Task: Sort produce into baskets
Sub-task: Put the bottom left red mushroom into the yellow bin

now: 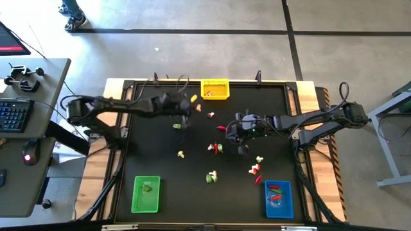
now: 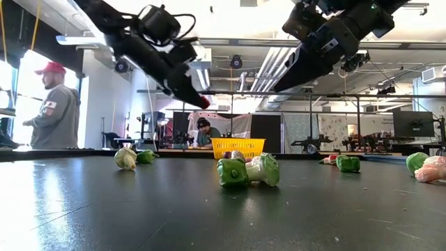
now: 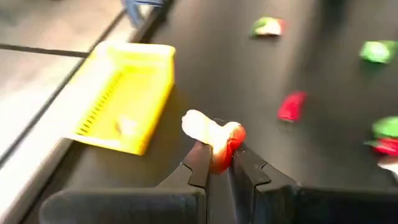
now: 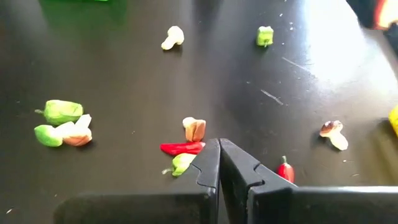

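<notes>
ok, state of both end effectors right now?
Left end effector: shut on a red and whitish piece, raised near the yellow basket.
Right end effector: shut, empty, over the middle of the table.

From above, the piece in the left pincer [image 1: 188, 116] is too small to identify, as are the contents of the green basket [image 1: 146, 194] and blue basket [image 1: 279, 199]. In the left wrist view, blur smears the yellow basket [image 3: 124, 96] and a pale item inside it. The low view's edge cuts off a pinkish piece [image 2: 433, 169].
</notes>
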`<move>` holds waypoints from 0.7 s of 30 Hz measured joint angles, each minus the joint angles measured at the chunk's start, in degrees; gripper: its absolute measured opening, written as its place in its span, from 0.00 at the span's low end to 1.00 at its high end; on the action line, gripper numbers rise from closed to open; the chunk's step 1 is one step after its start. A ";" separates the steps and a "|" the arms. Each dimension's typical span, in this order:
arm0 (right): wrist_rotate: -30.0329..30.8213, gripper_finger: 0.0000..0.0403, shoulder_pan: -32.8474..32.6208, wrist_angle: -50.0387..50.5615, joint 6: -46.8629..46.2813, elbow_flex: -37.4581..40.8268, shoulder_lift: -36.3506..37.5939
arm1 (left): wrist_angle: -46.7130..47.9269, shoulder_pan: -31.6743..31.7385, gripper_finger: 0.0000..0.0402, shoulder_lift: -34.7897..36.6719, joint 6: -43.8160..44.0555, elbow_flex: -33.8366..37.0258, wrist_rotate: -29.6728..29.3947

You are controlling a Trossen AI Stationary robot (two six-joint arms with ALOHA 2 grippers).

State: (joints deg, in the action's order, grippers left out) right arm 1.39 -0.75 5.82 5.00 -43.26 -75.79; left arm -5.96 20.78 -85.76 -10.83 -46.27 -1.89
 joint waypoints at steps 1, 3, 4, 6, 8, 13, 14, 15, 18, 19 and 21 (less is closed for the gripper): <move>0.43 0.00 0.00 -0.20 0.02 -0.01 0.00 | -0.02 1.23 0.04 -1.19 -0.94 -1.29 0.06; 1.59 0.00 0.00 -0.51 0.10 -0.01 0.00 | 0.15 3.34 0.04 -3.98 -2.36 -4.00 0.28; 1.80 0.00 0.02 -0.56 0.07 -0.01 0.00 | 0.25 4.26 0.04 -5.53 -2.89 -5.43 0.86; 1.88 0.00 0.00 -0.58 -0.01 -0.01 0.00 | 0.28 5.84 0.04 -8.74 -3.90 -8.40 3.10; 1.88 0.00 0.02 -0.58 -0.02 -0.01 0.00 | 0.45 7.07 0.04 -11.92 -4.36 -11.46 5.30; 1.92 0.00 0.02 -0.58 -0.53 -0.01 0.00 | 2.27 9.48 0.04 -19.19 -6.05 -19.66 7.36; 1.92 0.00 0.02 -0.57 -0.55 -0.01 0.00 | 3.41 9.98 0.04 -20.37 -6.27 -21.35 7.36; 1.92 0.00 0.02 -0.58 -0.66 -0.01 0.00 | 4.70 10.42 0.04 -21.38 -6.29 -23.04 7.33; 1.96 0.00 0.02 -0.58 -0.66 -0.01 0.00 | 6.72 11.42 0.04 -24.02 -6.27 -26.41 7.59; 1.95 0.00 0.02 -0.58 -0.66 -0.01 0.00 | 6.95 11.70 0.04 -24.71 -6.27 -27.04 8.03; 1.99 0.00 0.02 -0.75 -0.66 -0.01 0.00 | 7.43 12.30 0.05 -25.97 -5.98 -28.04 9.11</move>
State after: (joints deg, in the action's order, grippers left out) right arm 3.38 -0.73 5.06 4.34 -43.27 -75.79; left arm 1.48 33.08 -111.72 -16.82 -74.30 7.22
